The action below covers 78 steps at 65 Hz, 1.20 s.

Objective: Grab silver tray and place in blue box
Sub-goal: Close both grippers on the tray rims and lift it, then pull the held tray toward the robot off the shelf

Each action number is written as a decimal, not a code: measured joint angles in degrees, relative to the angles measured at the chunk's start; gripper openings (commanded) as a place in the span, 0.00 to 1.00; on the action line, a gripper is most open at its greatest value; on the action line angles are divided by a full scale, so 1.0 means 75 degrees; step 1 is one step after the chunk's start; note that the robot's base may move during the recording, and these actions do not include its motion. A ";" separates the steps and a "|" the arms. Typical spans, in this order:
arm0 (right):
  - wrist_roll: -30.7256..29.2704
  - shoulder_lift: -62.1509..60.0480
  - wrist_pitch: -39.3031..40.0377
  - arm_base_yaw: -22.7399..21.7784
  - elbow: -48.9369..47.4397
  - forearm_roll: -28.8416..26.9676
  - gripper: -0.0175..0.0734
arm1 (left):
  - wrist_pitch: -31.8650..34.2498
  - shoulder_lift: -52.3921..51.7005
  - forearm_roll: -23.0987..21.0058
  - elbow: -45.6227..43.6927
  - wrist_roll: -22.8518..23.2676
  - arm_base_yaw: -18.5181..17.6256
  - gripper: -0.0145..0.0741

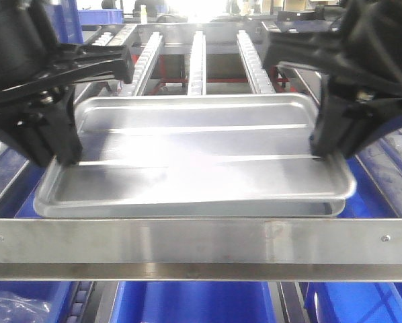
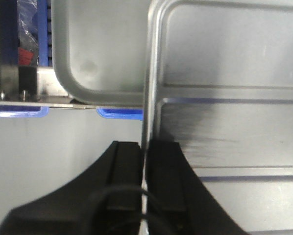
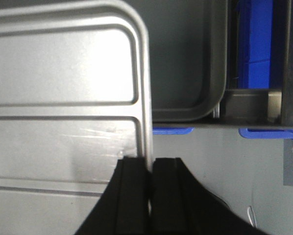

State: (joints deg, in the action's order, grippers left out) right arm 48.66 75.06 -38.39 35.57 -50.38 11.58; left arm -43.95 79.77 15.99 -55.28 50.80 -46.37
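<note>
The silver tray (image 1: 194, 148) hangs level between both grippers, slightly above a second similar tray (image 1: 187, 210) that lies under it. My left gripper (image 1: 66, 158) is shut on the tray's left rim; in the left wrist view the rim (image 2: 151, 73) runs straight between the black fingers (image 2: 127, 161) of that gripper (image 2: 145, 144). On the opposite rim my right gripper (image 1: 318, 155) is shut, and the right wrist view shows the gripper (image 3: 150, 161) pinching the edge of the tray (image 3: 63, 73). The blue box (image 1: 194, 303) shows below the front bar.
A flat steel rack bar (image 1: 201, 245) crosses in front of the trays. Roller rails (image 1: 197, 60) run back behind them. More blue crates sit at the left (image 1: 6, 175) and right (image 1: 389, 168). The lower tray (image 2: 102, 49) (image 3: 185, 58) rests on the rack.
</note>
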 measured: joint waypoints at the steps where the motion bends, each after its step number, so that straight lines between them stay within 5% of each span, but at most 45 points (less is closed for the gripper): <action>1: 0.0061 -0.0056 0.0000 0.0020 0.0044 0.0036 0.25 | -0.0016 -0.0041 0.0027 0.0034 0.0091 -0.0054 0.15; 36: 0.2447 -0.1361 -0.0594 0.1780 0.1070 0.1477 0.25 | -0.0660 -0.0908 0.1175 0.0714 0.2110 -0.1794 0.15; 78: 0.3009 -0.1208 -0.0899 0.2255 0.1070 0.1937 0.25 | -0.0740 -0.0908 0.1212 0.0774 0.2196 -0.1928 0.15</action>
State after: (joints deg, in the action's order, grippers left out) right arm 71.23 66.00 -45.14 52.47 -42.36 26.11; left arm -49.50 72.96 25.08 -49.48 67.27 -60.83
